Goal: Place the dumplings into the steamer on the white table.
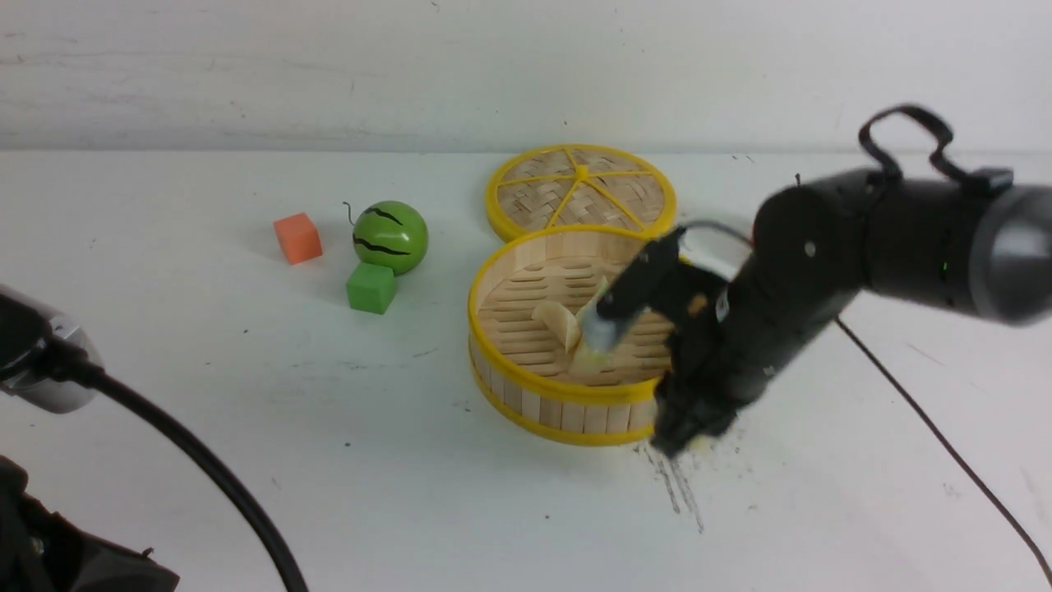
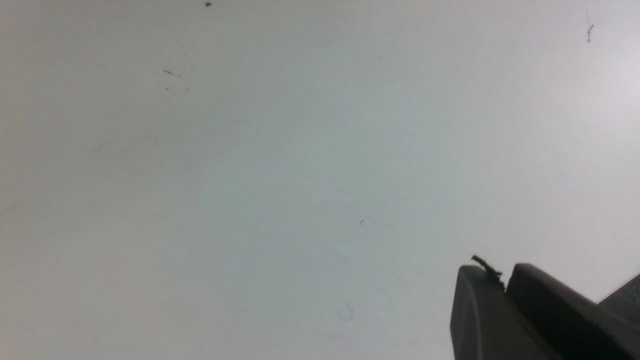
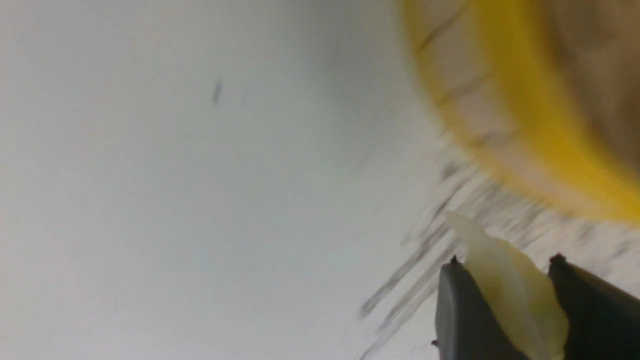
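The steamer point(image 1: 559, 388) stands mid-table on the white table point(image 1: 246, 427), and pale dumplings point(image 1: 560, 326) lie on its slatted floor. My right gripper point(image 1: 684, 437) is a little above the table just outside the steamer's front right wall. In the right wrist view this gripper point(image 3: 505, 262) is shut on a cream dumpling point(image 3: 507, 300), next to the steamer's yellow band point(image 3: 540, 115). The left gripper point(image 2: 502, 280) is shut and empty over bare table point(image 2: 250, 175). Only the left arm's wrist and cable show at the front view's left edge.
The flat woven lid point(image 1: 581, 191) lies just behind the steamer. A green watermelon ball point(image 1: 390, 237), an orange cube point(image 1: 297, 238) and a green cube point(image 1: 371, 287) sit to the steamer's left. A black cable point(image 1: 929, 411) crosses the table on the right. Dark scratch marks point(image 1: 678, 485) lie under the right gripper.
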